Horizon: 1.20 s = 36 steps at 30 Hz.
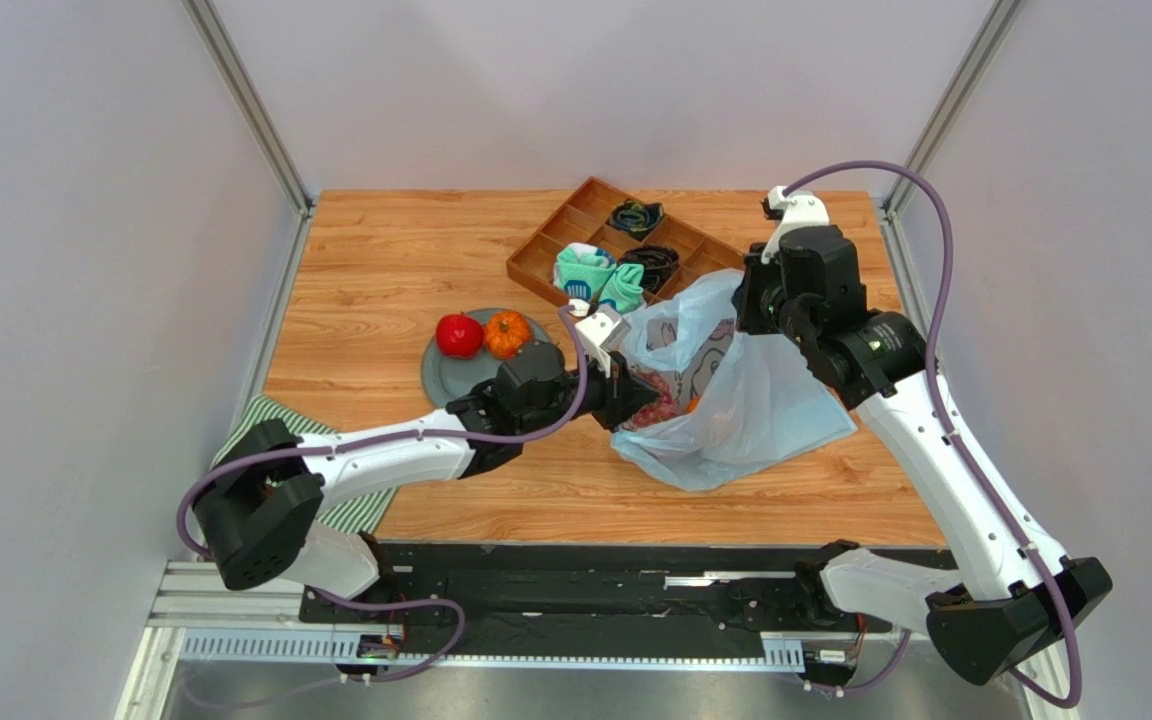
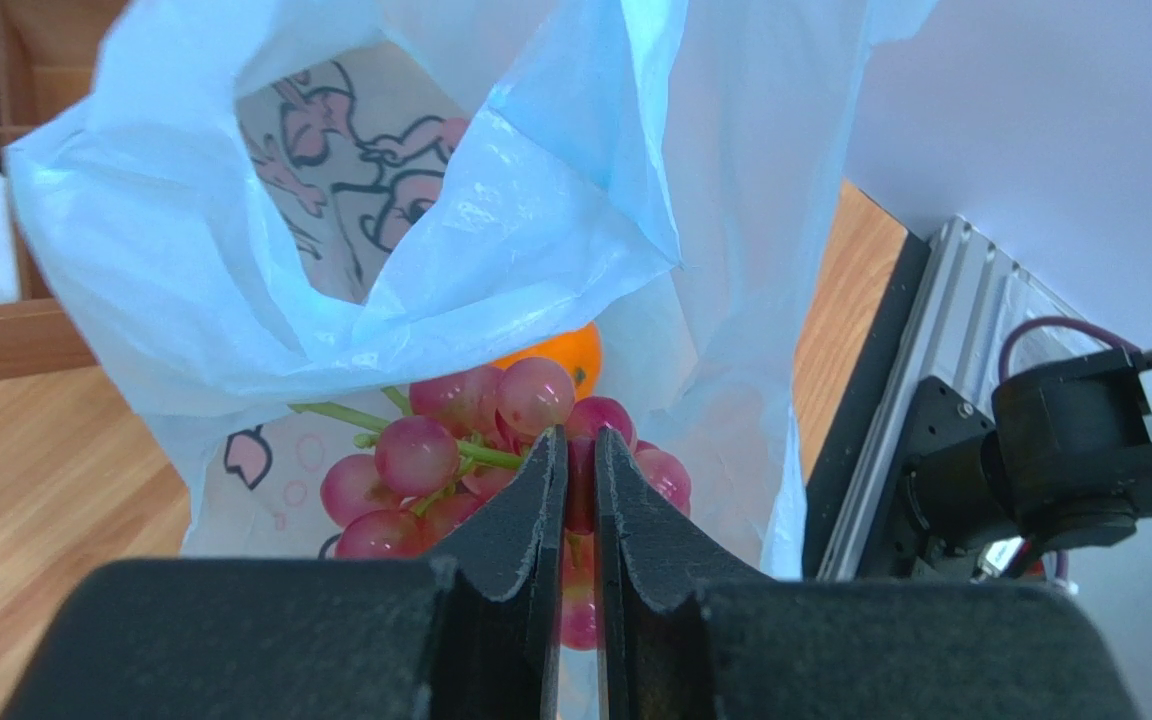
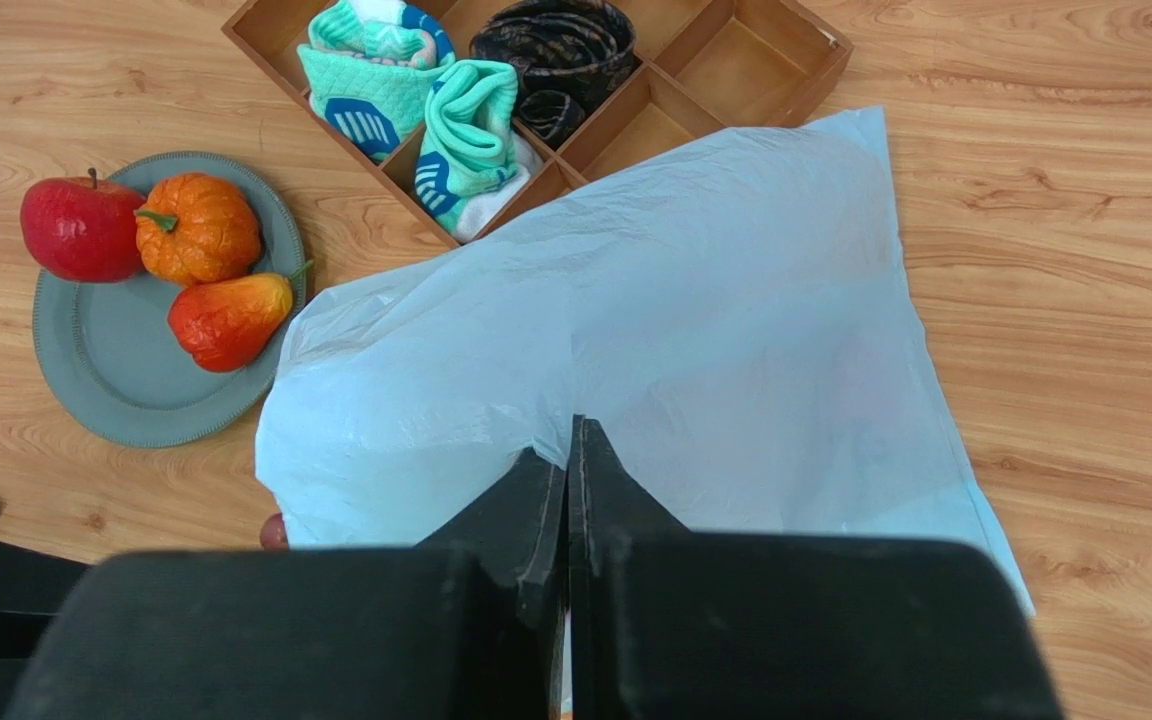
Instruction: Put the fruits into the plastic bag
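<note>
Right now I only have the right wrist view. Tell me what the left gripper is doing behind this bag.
Observer: The left gripper is pinched on a grape bunch at the open mouth of the bag.
Operator: Check whether anything is already inside.
Observer: An orange sits in the bag, just behind the grapes.
Operator: Describe the inside wall.
Observer: It carries a cartoon print in pink with dark outlines.
</note>
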### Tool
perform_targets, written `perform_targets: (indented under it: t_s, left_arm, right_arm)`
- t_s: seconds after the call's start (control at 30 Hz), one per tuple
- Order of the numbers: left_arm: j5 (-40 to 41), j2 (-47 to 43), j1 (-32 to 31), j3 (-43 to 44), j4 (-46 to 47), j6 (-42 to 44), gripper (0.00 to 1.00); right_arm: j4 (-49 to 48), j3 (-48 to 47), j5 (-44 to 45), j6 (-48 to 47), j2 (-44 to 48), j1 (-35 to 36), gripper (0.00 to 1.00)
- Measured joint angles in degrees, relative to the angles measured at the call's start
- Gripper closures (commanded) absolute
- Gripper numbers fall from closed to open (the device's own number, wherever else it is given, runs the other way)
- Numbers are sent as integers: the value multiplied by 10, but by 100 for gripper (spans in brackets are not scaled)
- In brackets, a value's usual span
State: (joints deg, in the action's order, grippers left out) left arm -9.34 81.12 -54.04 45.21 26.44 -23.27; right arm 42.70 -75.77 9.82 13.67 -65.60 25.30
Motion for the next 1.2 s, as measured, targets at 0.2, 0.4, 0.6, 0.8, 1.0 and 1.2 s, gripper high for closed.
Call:
perform_targets:
  t_s: [0.2,0.4,0.6,0.8,1.0,1.2]
  left_arm:
    - [-31,29,-7,17,5,-7,100]
    - [-67,69,-8,52,8,-8,100]
    - [-80,115,-11,104,3,1,100]
    - [-68,167,-11,193,-16,19,100]
    - [-12,202,-11,244,-24,47,100]
    - [21,242,-10,251,-43,57,84]
  right_arm:
    - [-1,0,0,0,-1,0,100]
    - [-1,0,-2,0,-5,0,100]
    - [-1,0,-5,0,-7,0,100]
    - [-1,0,-6,0,-7,0,100]
    - [-1,0,-6,0,-7,0,100]
    - [-1,0,-5,0,-7,0,100]
